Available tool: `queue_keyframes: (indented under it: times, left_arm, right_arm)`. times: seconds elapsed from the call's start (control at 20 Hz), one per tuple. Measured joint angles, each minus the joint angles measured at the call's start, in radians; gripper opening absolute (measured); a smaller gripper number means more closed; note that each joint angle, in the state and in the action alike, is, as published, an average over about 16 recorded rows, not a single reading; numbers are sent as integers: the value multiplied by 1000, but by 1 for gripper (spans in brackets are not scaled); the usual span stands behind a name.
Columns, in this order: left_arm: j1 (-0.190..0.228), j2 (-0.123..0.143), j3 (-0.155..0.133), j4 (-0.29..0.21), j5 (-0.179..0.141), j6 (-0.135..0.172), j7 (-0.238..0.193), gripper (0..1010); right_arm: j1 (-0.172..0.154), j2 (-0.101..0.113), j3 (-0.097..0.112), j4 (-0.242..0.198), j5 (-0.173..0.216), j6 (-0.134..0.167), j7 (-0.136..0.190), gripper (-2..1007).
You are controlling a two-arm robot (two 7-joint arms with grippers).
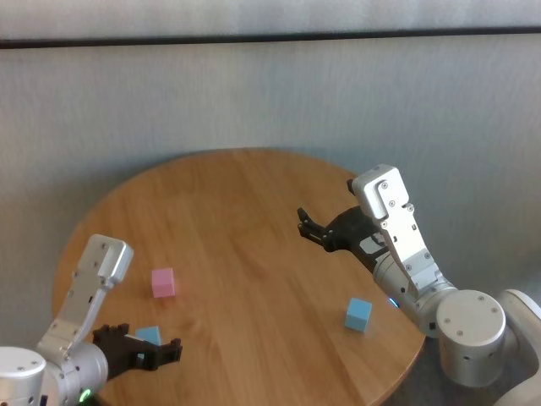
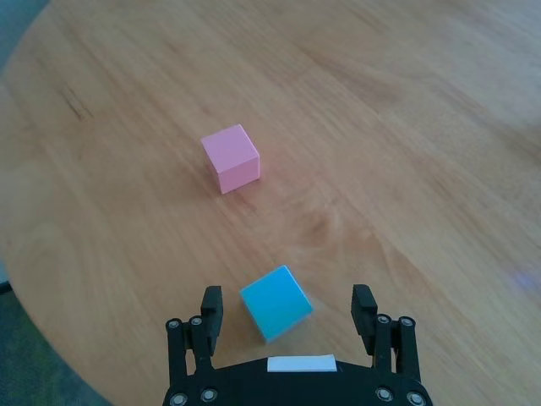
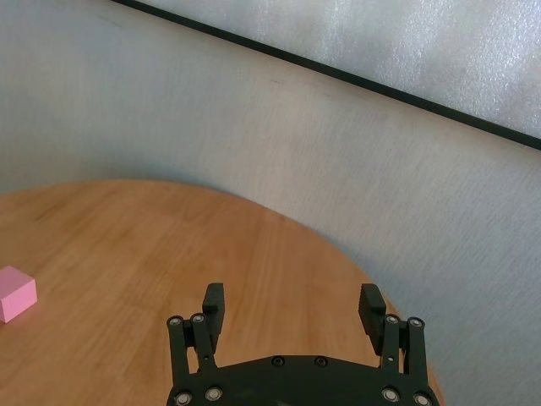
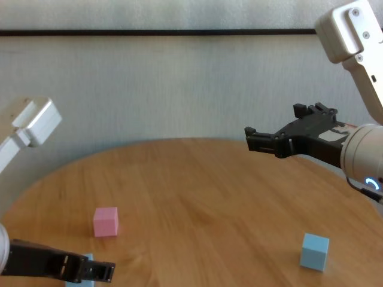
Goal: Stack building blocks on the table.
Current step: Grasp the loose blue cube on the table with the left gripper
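Round wooden tabletop before me: nearest, my left gripper spreads its fingers wide around a blue block, the pink block beyond, another blue block rightward, my right gripper wide open above.

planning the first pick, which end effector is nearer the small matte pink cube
Left. The left end effector hangs low just short of the small matte pink cube, by a light blue cube. The right end effector is raised far across the round wooden table.
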Motion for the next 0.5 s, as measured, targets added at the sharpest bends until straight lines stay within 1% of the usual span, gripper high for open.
queue_keyframes:
  times: [0.5]
  left_arm:
    - [-36, -35, -1, 48, 12, 34, -14, 1000]
  right_arm:
    - [0, 0, 0, 0, 0, 0, 0, 1001]
